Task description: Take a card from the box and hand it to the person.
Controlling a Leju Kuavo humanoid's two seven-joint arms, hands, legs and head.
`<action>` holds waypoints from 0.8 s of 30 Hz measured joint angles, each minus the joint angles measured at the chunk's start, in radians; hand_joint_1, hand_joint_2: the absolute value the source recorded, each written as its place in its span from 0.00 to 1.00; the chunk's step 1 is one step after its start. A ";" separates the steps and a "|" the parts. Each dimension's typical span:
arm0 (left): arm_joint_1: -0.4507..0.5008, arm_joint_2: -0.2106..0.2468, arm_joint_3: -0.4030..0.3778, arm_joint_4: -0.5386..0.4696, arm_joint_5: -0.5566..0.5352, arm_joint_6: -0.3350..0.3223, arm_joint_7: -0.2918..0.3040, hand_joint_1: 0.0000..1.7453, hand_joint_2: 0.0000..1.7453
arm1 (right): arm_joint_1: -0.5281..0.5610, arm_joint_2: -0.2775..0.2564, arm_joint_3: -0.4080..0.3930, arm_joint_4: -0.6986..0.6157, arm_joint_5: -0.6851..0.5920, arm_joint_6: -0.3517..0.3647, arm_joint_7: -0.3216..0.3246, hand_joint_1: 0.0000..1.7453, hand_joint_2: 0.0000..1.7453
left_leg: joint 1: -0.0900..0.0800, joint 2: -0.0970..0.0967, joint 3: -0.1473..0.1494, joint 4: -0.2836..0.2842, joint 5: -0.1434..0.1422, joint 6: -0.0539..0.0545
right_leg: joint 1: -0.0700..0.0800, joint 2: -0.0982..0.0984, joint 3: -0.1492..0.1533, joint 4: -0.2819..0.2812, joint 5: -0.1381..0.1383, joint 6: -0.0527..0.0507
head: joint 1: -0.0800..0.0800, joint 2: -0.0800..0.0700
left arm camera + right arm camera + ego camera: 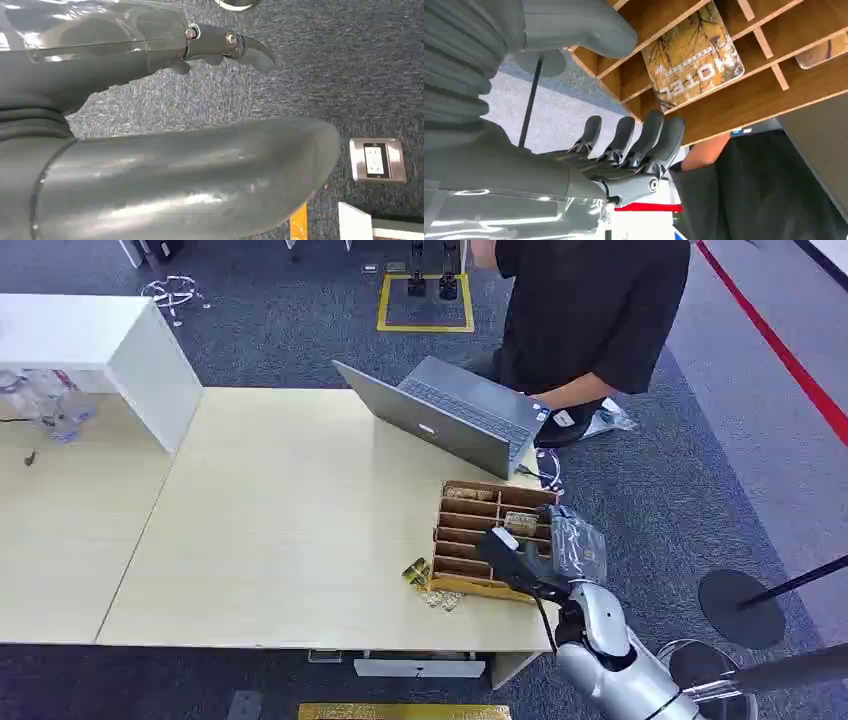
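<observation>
The right hand [522,558], fingers spread and holding nothing, hovers over the box [462,540] beside a card [694,60].

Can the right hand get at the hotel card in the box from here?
Probably yes. The right hand hovers over the box with fingers apart and empty; the card lies face up in an open slot, nothing covering it. Slot walls may crowd the grasp.

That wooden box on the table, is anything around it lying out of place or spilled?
Yes. Just outside the box, at its near left corner, a few small gold-coloured pieces lie loose on the table rather than in a compartment. What they are is too small to tell. The right robot hand hovers over the box, holding nothing.
</observation>
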 joint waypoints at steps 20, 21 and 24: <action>-0.005 0.000 -0.002 0.000 0.000 0.010 0.011 0.00 0.00 | -0.029 0.013 0.033 0.009 0.032 0.033 -0.010 0.43 1.00 | 0.000 0.000 0.000 0.000 0.000 0.000 | 0.000 0.000 0.000 0.000 0.000 0.000 | 0.000 0.000; -0.006 0.000 -0.002 0.000 0.000 0.011 0.012 0.00 0.00 | -0.030 0.014 0.035 0.009 0.034 0.038 -0.010 0.43 1.00 | 0.000 0.000 0.000 0.000 0.000 0.000 | 0.000 0.000 0.000 0.000 0.000 0.000 | 0.000 0.000; -0.006 0.000 -0.002 0.000 0.000 0.013 0.012 0.00 0.00 | -0.033 0.016 0.043 0.009 0.042 0.051 -0.009 0.42 1.00 | 0.000 0.000 0.000 0.000 0.000 0.000 | 0.000 0.000 0.000 0.000 0.000 0.000 | 0.000 0.000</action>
